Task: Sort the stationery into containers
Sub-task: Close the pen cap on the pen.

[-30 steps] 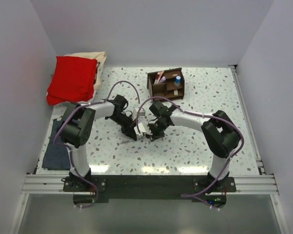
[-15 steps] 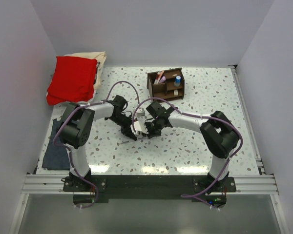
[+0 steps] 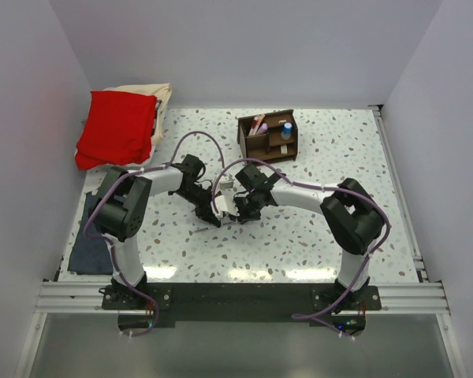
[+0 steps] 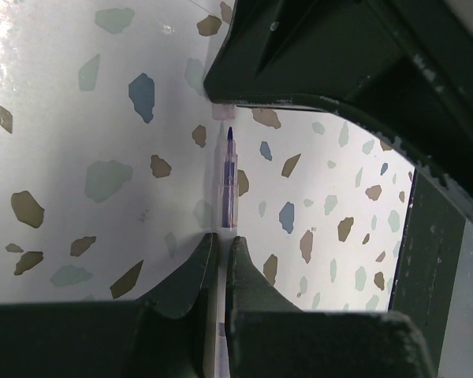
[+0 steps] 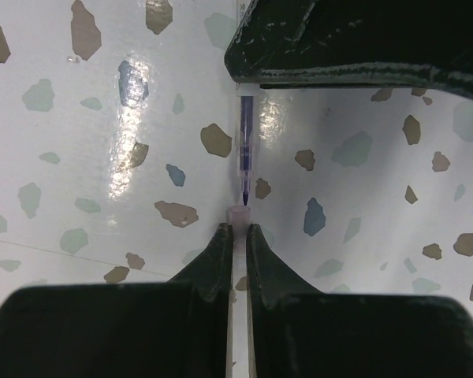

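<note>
My left gripper [image 3: 214, 211] is shut on a thin clear pen [image 4: 227, 183] with a blue tip, held just above the speckled table. My right gripper [image 3: 236, 206] faces it and is shut on a small translucent pen cap [image 5: 238, 215]. The pen's tip [image 5: 245, 201] sits right at the cap's open mouth, in line with it. The cap also shows in the left wrist view [image 4: 223, 113], between the right gripper's dark fingers [image 4: 323, 71]. The dark brown wooden organizer [image 3: 268, 135] stands at the back with pink-red pens and a blue-and-white cylinder [image 3: 287, 130] in its compartments.
A red cloth [image 3: 117, 126] lies on a cream cloth at the back left. A folded blue-grey cloth [image 3: 91, 236] lies at the left edge. Purple cables arch over both arms. White walls enclose the table on three sides.
The right gripper has come closer to the left one. The gap between the pen's tip and the cap has closed.
</note>
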Robot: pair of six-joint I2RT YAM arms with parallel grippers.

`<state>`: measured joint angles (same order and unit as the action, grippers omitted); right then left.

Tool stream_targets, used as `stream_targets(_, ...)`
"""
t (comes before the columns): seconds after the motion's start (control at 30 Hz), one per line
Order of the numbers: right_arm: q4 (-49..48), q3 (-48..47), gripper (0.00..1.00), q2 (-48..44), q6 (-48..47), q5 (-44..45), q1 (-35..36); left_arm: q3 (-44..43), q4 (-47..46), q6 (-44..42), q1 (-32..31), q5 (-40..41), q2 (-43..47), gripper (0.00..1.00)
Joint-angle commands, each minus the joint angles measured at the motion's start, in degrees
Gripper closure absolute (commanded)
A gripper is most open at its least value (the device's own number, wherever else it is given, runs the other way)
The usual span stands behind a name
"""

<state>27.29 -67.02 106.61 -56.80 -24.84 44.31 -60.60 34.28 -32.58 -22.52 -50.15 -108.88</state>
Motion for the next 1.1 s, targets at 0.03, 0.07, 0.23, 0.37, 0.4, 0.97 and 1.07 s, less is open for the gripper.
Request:
stream_targets(0.03,-1.4,-0.9,1.0,0.4,0.6,0.2,0.3,1.4,-0.6,-2.3,0.1,7.7,-2.0,1.0)
stream_targets(0.07,-1.5,-0.8,1.0,0.3,0.7,-0.1,0.4,1.4,-0.5,-2.2,0.1,7.6,-2.1,1.0)
stream_targets(0.23,-2.5,0.0,1.0,-0.5,1.2,-0.6,0.4,0.8,0.0,-2.6,0.1,8.0,-2.1,1.0)
stream_targets(0.37,-3.8,0.7,1.0,-1.5,1.7,-0.6,0.3,0.5,0.0,-2.5,0.1,8.0,-2.4,1.0)
stream_targets(0.4,-4.0,0.7,1.0,-1.6,1.8,-0.6,0.4,0.5,0.0,-2.4,0.1,7.9,-2.6,1.0)
stream_targets(0.97,-4.2,3.6,1.0,-4.6,2.2,-0.6,0.2,-1.3,0.8,-2.8,0.1,8.0,-4.0,1.0)
stream_targets(1.07,-4.5,3.4,1.0,-4.8,2.6,-0.6,0.2,-1.8,0.8,-2.8,0.1,8.0,-4.4,1.0)
